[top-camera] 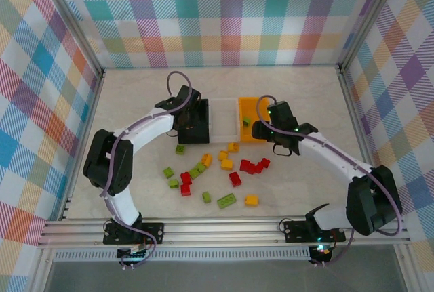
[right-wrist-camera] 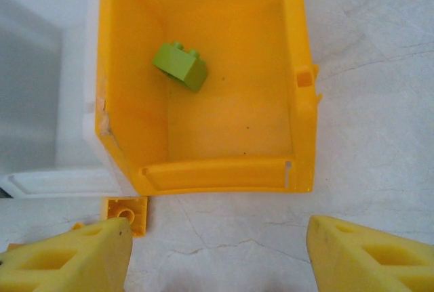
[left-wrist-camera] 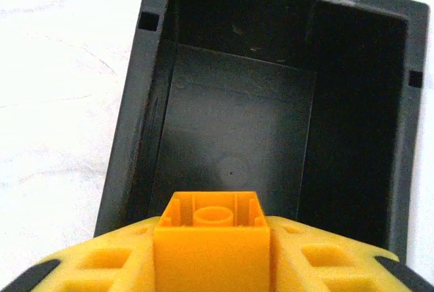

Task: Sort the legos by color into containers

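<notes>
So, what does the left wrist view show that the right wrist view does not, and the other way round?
Left wrist view: the black bin, with nothing seen inside, and an orange brick gripped in the left claw over the bin.
Right wrist view: the orange bin with one green brick inside, the white bin touching it, a second orange brick on the table by its near wall, and the right claw open.
Both: yellow claw fingers at the bottom, and the pale table.
</notes>
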`<action>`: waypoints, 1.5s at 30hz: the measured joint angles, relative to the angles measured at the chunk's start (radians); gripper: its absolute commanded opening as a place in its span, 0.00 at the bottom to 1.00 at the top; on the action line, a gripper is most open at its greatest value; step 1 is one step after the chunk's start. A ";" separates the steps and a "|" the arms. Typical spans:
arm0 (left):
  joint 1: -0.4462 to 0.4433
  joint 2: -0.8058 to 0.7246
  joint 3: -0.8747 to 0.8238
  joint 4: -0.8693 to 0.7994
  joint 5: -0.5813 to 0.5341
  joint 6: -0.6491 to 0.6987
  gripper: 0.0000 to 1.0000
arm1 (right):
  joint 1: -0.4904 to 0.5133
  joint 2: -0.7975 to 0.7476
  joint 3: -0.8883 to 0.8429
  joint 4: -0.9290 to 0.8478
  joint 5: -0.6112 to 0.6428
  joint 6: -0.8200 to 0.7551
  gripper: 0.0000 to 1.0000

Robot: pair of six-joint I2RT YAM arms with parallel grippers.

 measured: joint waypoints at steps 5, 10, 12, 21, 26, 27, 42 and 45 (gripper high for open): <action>-0.002 -0.013 0.000 0.009 0.025 -0.016 0.77 | 0.000 -0.017 -0.027 -0.002 -0.019 0.000 0.71; -0.010 -0.154 -0.039 0.028 0.072 -0.029 0.96 | 0.008 -0.029 -0.061 -0.008 -0.080 -0.007 0.69; -0.018 -0.242 -0.071 0.048 0.099 -0.036 1.00 | 0.034 -0.029 -0.072 -0.020 -0.096 -0.012 0.69; -0.079 -0.523 -0.327 0.129 0.188 -0.078 1.00 | 0.235 0.013 -0.084 -0.055 -0.097 -0.037 0.69; -0.082 -0.588 -0.472 0.127 0.192 -0.104 1.00 | 0.281 0.134 -0.050 -0.064 -0.046 -0.055 0.68; -0.082 -0.598 -0.489 0.127 0.192 -0.107 1.00 | 0.287 0.156 -0.039 -0.064 -0.035 -0.060 0.67; -0.082 -0.636 -0.534 0.138 0.187 -0.123 1.00 | 0.346 0.267 0.004 -0.070 0.074 -0.091 0.39; -0.082 -0.639 -0.534 0.138 0.187 -0.123 1.00 | 0.348 0.252 0.004 -0.071 0.078 -0.090 0.33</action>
